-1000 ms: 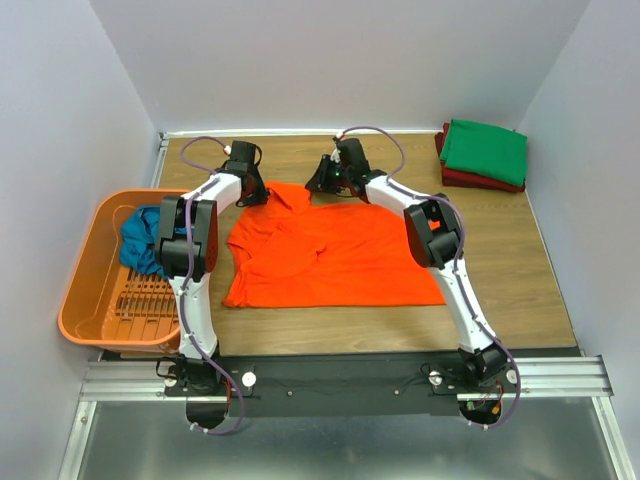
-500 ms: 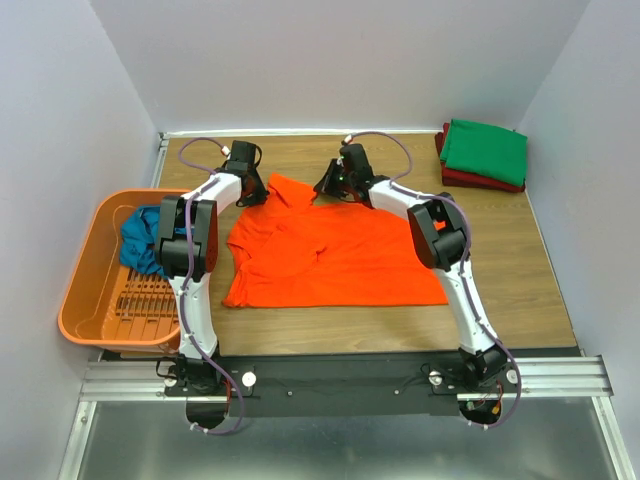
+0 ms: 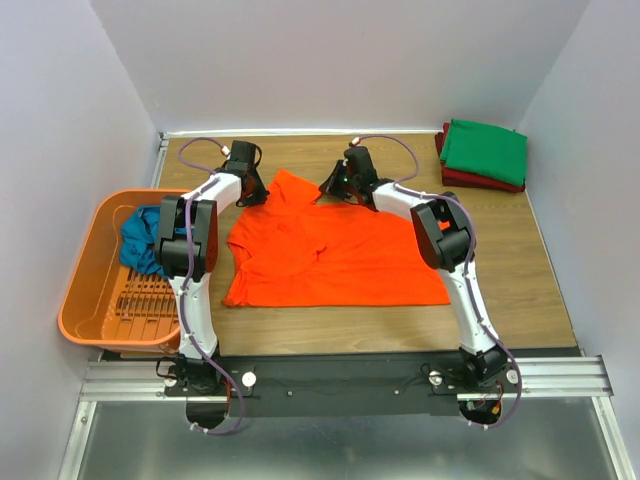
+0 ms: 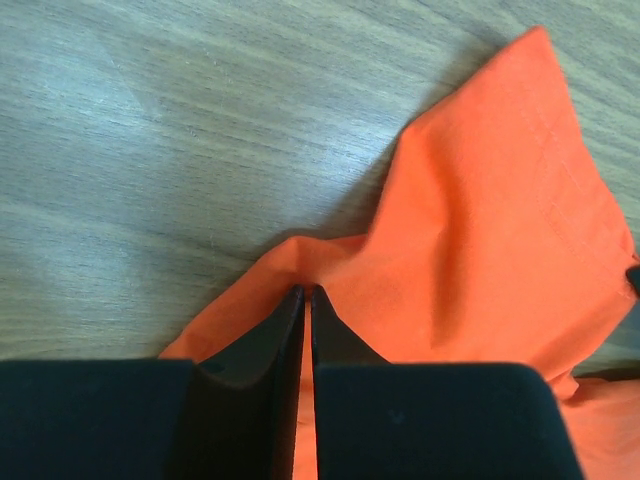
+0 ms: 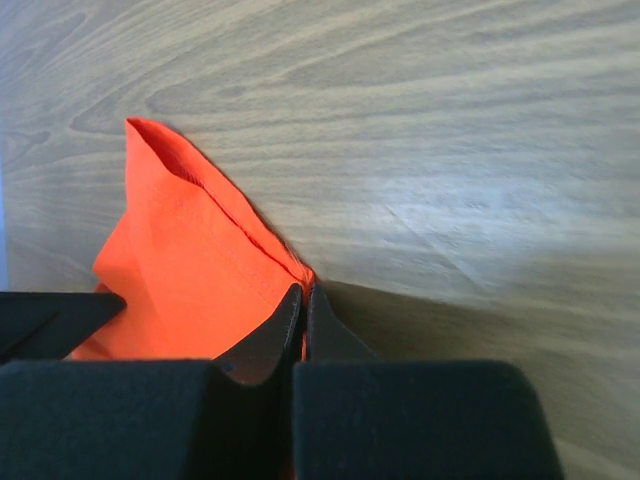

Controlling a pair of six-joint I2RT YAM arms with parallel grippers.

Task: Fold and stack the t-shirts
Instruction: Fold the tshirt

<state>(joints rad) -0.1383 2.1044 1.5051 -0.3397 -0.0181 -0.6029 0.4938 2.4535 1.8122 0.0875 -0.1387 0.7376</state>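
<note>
The bright orange t-shirt (image 3: 335,255) lies spread on the wooden table. My left gripper (image 3: 253,190) is shut on its far left edge; the left wrist view shows the cloth (image 4: 480,250) pinched between the fingers (image 4: 268,340). My right gripper (image 3: 335,188) is shut on its far edge right of the collar; the right wrist view shows the cloth (image 5: 190,260) held at the tips. The green t-shirt (image 3: 485,150) lies folded on the dark red one (image 3: 480,181) at the far right. The teal-blue t-shirt (image 3: 143,238) lies bunched in the basket.
The orange plastic basket (image 3: 100,300) stands at the table's left edge beside my left arm. The folded stack sits in the far right corner near the wall. Walls close in the table on three sides.
The right gripper has moved the shirt's far edge a little to the right; the cloth between the grippers has bunched up into a peak.
</note>
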